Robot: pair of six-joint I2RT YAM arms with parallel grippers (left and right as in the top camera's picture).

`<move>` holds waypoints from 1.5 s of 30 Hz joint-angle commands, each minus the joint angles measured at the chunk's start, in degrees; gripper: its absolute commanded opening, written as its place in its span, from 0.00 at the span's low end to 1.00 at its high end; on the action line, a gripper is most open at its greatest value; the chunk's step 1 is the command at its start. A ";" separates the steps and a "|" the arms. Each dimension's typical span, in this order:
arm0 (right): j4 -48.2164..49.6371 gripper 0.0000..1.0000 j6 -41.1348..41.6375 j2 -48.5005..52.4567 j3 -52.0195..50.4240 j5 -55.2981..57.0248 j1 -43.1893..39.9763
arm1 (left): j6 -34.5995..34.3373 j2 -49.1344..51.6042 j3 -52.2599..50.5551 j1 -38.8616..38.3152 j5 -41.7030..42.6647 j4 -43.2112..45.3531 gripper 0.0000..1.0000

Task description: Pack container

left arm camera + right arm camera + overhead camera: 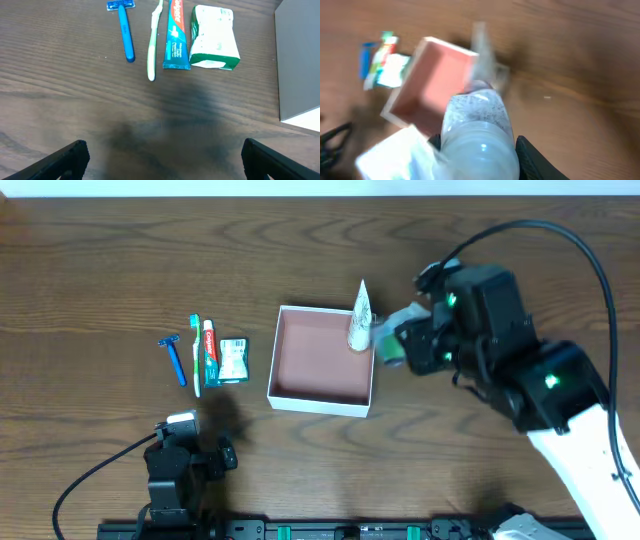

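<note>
The container (322,396) is a square shallow box with white walls and a pinkish-brown inside, at the table's middle; its inside also shows in the right wrist view (437,80). My right gripper (385,340) is shut on a clear bottle (359,318) with a rounded end, held over the box's right rim; the bottle (477,127) fills the right wrist view, which is blurred. My left gripper (162,157) is open and empty, low over the wood at the front left (185,450). A green packet (233,360), toothpaste (209,345), toothbrush (196,355) and blue razor (175,358) lie left of the box.
In the left wrist view the razor (124,30), toothbrush (154,42), toothpaste (177,35) and green packet (214,37) lie in a row ahead, with the box's wall (300,65) at the right edge. Cables run along the front edge.
</note>
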 commanded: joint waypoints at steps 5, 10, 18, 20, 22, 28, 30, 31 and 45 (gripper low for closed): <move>1.05 0.29 11.85 3.17 0.79 -2.67 8.17 | -0.09 -0.37 -0.79 0.28 -0.02 -0.13 0.98; 1.70 0.27 14.56 8.52 0.76 2.12 9.05 | -0.09 -0.37 -0.79 0.28 -0.02 -0.13 0.98; 3.39 0.27 15.52 19.63 0.76 3.91 9.66 | -0.09 -0.37 -0.79 0.28 -0.02 -0.13 0.98; 3.21 0.28 15.47 22.08 0.76 4.17 10.16 | -0.09 -0.37 -0.79 0.28 -0.02 -0.13 0.98; 3.28 0.29 15.50 24.13 0.76 4.57 10.51 | -0.09 -0.37 -0.79 0.28 -0.02 -0.13 0.98; 3.45 0.37 15.41 27.63 0.76 8.90 10.54 | -0.09 -0.37 -0.79 0.28 -0.02 -0.13 0.98; 3.43 0.46 15.06 27.80 0.76 8.90 10.62 | -0.09 -0.37 -0.79 0.28 -0.02 -0.13 0.98; 3.43 0.51 15.06 27.80 0.76 8.90 10.78 | -0.09 -0.37 -0.79 0.28 -0.02 -0.13 0.98; 3.34 0.78 10.01 18.53 0.90 8.76 11.17 | -0.09 -0.37 -0.79 0.28 -0.02 -0.13 0.98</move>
